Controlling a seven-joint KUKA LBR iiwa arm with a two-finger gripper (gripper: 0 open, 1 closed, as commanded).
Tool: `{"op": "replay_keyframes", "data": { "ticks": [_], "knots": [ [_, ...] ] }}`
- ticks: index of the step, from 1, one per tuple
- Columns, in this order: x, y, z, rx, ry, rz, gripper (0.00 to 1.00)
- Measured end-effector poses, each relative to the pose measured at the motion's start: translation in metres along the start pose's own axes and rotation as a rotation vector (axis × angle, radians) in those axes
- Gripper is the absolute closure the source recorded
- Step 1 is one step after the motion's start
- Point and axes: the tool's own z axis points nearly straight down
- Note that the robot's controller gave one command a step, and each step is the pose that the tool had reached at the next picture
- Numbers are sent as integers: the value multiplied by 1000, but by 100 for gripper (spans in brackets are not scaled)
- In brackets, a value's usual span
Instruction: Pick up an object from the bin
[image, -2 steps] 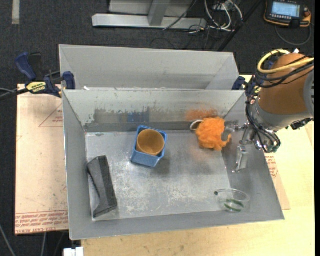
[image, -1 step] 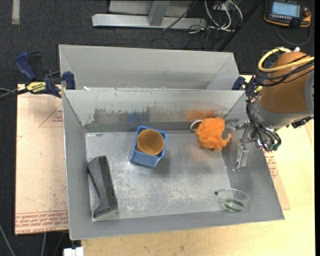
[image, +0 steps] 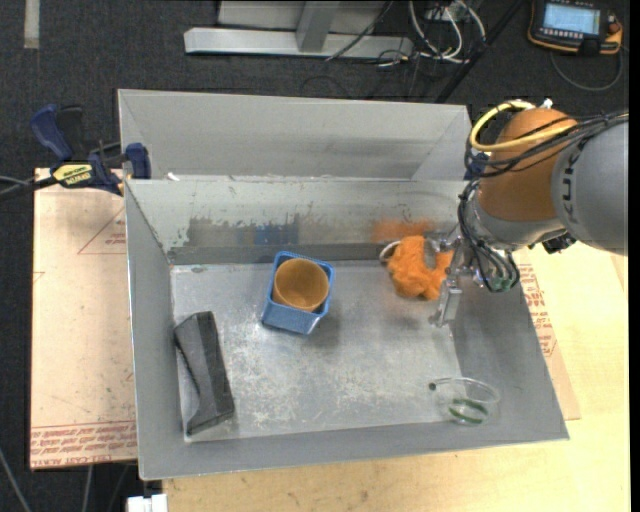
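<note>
My gripper (image: 443, 308) hangs low in the right part of the bin, close to the right wall. Just to its left, touching or nearly touching it, lies a crumpled orange soft thing (image: 410, 268) near the back wall. Whether the gripper has hold of it cannot be told. A clear plastic thing with a green tint (image: 465, 398) lies in the front right corner, some way in front of the gripper.
A blue square basket with a round tan cup in it stands in the middle of the bin. A dark grey oblong block (image: 203, 372) lies along the left wall. The arm with its orange cover comes in over the right rim.
</note>
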Motion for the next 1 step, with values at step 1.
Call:
{"op": "replay_keyframes", "data": {
  "ticks": [1],
  "knots": [
    [-11,4,16,0,4,-63,0]
  ]
}}
